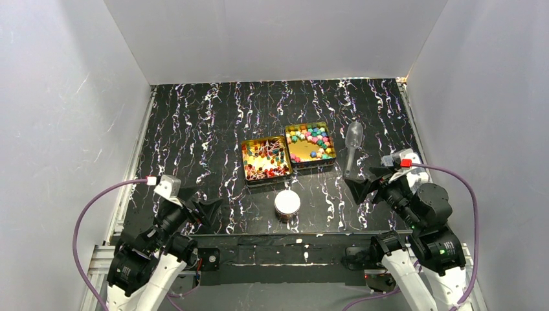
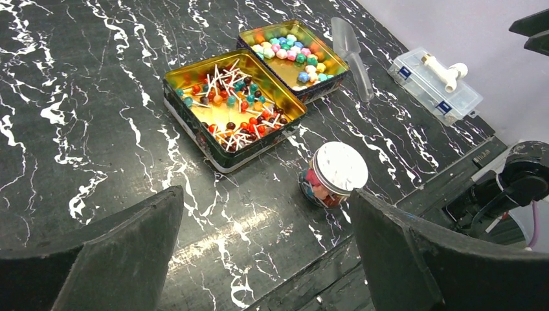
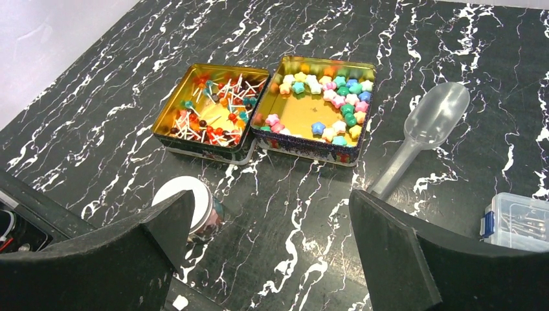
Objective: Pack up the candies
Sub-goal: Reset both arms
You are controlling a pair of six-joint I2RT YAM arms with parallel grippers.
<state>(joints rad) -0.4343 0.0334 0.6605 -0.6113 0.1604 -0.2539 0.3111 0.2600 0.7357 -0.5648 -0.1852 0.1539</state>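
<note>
My left gripper (image 2: 264,195) hangs above the near left part of the black marbled table (image 1: 194,129), fingers spread wide with nothing between them. My right gripper (image 3: 272,197) hangs over the near right part, also spread wide and holding nothing. The candies (image 2: 233,103) sit in two gold tins at the middle of the table, side by side with their long sides touching. The left tin (image 3: 201,150) holds the thin pieces with white stems in red, orange, teal and dark heads, heaped loosely and crossing one another. The right tin (image 3: 304,116) holds the pastel lumps in pink, green, yellow, blue and white, gathered mostly along its far and right sides, with much of its gold floor bare. Near of the tins, about level with the seam between them, a small clear jar (image 2: 333,172) stands upright with its white round lid on, and some coloured pieces show through its side. A clear plastic scoop (image 3: 430,120) lies on the table just right of the right tin, bowl toward the far side. Its handle runs near, toward my right gripper, and ends close by one fingertip. I cannot tell whether they touch. A clear lidded box (image 2: 434,84) rests at the table's right edge.
</note>
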